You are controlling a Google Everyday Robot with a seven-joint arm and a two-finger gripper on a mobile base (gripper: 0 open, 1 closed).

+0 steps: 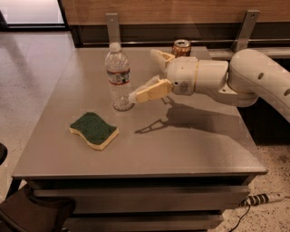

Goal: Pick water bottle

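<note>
A grey table (195, 149) fills most of the view, with a lower shelf or drawer front under its top. A sponge (94, 130) lies flat near the table's front left, green side up over a yellow base. A gold-brown can (181, 47) stands upright at the far edge, just behind the gripper (142, 75), which hangs spread over the middle of the table. Two metal brackets (112, 27) (244, 29) rise behind the far edge against a wooden wall panel (181, 11). A white power strip (263, 198) lies on the speckled floor (27, 68) at the lower right. A dark shape (31, 213), perhaps a chair seat, sits at the lower left.
</note>
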